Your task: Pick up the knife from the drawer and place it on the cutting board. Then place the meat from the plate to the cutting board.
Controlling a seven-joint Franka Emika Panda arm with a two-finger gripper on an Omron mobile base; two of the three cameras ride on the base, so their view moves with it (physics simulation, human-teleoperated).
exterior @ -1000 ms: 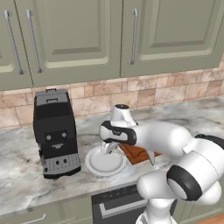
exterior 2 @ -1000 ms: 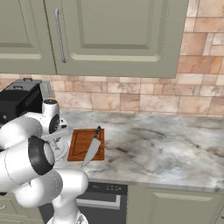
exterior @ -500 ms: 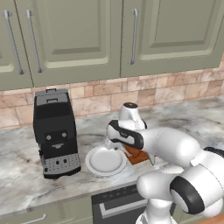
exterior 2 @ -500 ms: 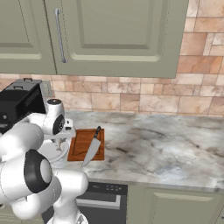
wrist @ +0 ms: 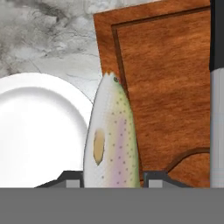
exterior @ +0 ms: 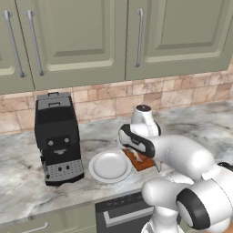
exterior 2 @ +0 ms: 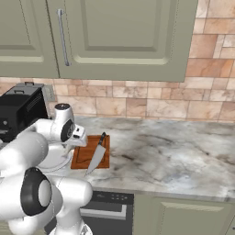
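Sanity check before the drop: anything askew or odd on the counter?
The knife lies diagonally on the cutting board, its blade tip overhanging the front edge. The meat hangs in the end effector between plate and board.

The meat [wrist: 111, 140] is a slender fish, silver-grey with small dark spots and a pink and yellow tint. In the hand view it stands along the picture, above the edge between the plate and the cutting board.

The plate [exterior: 109, 166] is round and white with a raised rim. It lies on the counter just beside the cutting board [exterior 2: 87, 153], which is a flat rectangle of reddish-brown wood with a groove near its border.

The knife [exterior 2: 96, 155] lies on the board, with the black handle toward the wall and the grey blade passing over the front edge.
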